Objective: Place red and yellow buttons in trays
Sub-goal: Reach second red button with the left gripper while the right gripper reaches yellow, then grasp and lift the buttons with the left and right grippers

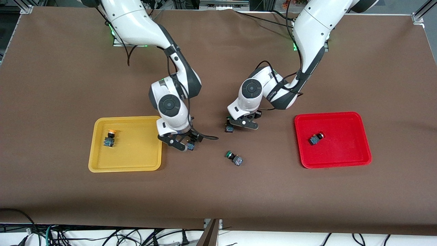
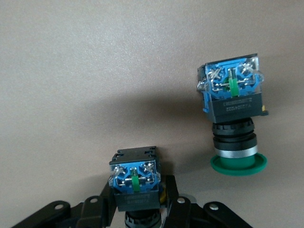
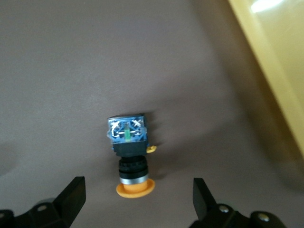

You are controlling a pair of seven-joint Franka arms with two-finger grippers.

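Orange-capped button (image 3: pixel 128 154) lying between wide-spread right hand (image 3: pixel 137 199), left hand (image 2: pixel 137 209) clamping a blue-based switch (image 2: pixel 135 183).

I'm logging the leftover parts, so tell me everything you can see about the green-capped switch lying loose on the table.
The green-capped switch lies on its side on the brown table cloth, nothing touching it, nearer the front camera than both grippers and between the two trays. It has a wide green mushroom cap, a silver ring, a black ribbed collar and body, and a clear-covered blue contact block with metal screws and a green centre strip.
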